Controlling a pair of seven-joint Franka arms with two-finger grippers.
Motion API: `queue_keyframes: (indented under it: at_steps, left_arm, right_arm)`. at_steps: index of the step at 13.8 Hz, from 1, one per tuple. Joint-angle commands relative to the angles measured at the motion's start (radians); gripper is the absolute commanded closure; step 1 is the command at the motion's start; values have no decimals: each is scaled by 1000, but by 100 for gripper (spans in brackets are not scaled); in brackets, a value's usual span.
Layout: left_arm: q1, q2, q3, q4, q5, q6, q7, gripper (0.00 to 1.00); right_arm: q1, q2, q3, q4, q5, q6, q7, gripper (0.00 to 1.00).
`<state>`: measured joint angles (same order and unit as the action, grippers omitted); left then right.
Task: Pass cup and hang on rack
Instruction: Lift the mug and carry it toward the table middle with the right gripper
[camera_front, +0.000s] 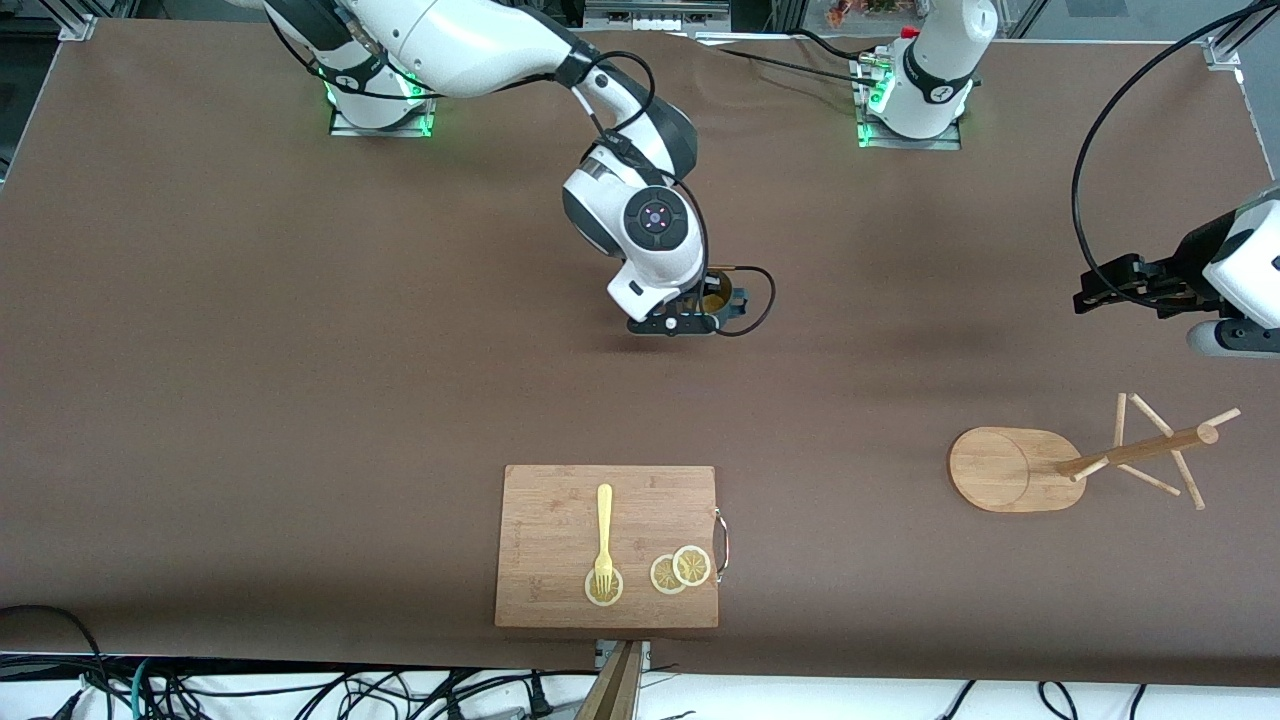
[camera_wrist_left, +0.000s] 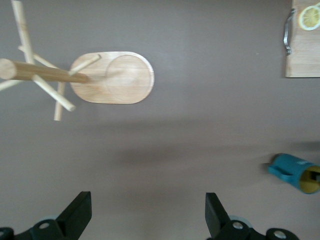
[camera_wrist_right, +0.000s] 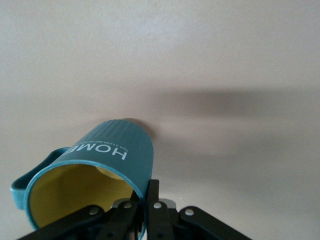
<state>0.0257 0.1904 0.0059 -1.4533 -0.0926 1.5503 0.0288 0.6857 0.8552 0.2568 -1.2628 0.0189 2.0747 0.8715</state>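
My right hand (camera_front: 697, 318) sits mid-surface, pinched on the rim of the cup (camera_wrist_right: 95, 180), one finger inside the yellow bowl, one outside. The cup is tilted, its base about at the surface (camera_front: 300, 400); whether it touches I cannot tell. I would carry it toward the left arm's end slowly, keeping the handle clear. My left hand (camera_wrist_left: 145, 217) waits over that end, fingers spread wide, with the rack (camera_front: 1090, 462) standing nearer the camera.

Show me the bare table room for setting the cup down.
Bare cloth lies between the cutting board and the rack, and under the open left gripper. The right gripper, shut on the cup, hangs mid-table. The board, with fork and lemon slices, is crowded.
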Motion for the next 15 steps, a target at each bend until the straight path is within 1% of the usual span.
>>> queue_keyframes:
  at_steps: [1, 2, 4, 6, 7, 9, 10, 12, 13, 14, 15]
  left_arm:
    - [7, 14, 2, 14, -41, -22, 13, 0]
    - [7, 14, 2, 14, -41, -24, 37, 0]
    - [23, 18, 5, 11, -42, -33, 161, 0]
    - [25, 27, 5, 5, -42, -33, 293, 0]
    - [19, 32, 3, -7, -42, -33, 346, 0]
    - [7, 40, 0, -41, -64, -32, 465, 0]
    - [5, 50, -1, -61, -88, -30, 529, 0]
    - [-4, 70, -4, -105, -119, -18, 633, 0]
    - [-15, 75, -20, -128, -121, -4, 681, 0]
    - [-18, 73, -41, -165, -124, 29, 733, 0]
    - [-18, 73, -69, -195, -124, 66, 778, 0]
  right_arm:
    - [35, 21, -28, 42, -7, -5, 23, 100]
    - [49, 27, -39, 42, -7, 4, 24, 100]
    - [67, 34, -63, 42, -8, 8, 43, 100]
    - [75, 38, -70, 42, -8, 18, 47, 100]
    - [74, 39, -70, 42, -7, 19, 55, 96]
    - [72, 39, -71, 42, -7, 19, 57, 95]
    - [68, 39, -71, 42, -7, 19, 55, 93]
    - [63, 35, -71, 42, -2, 18, 69, 58]
    - [61, 31, -71, 42, -2, 18, 102, 42]
    - [60, 27, -71, 45, -2, 12, 118, 35]
    - [60, 19, -71, 49, -1, 4, 121, 0]
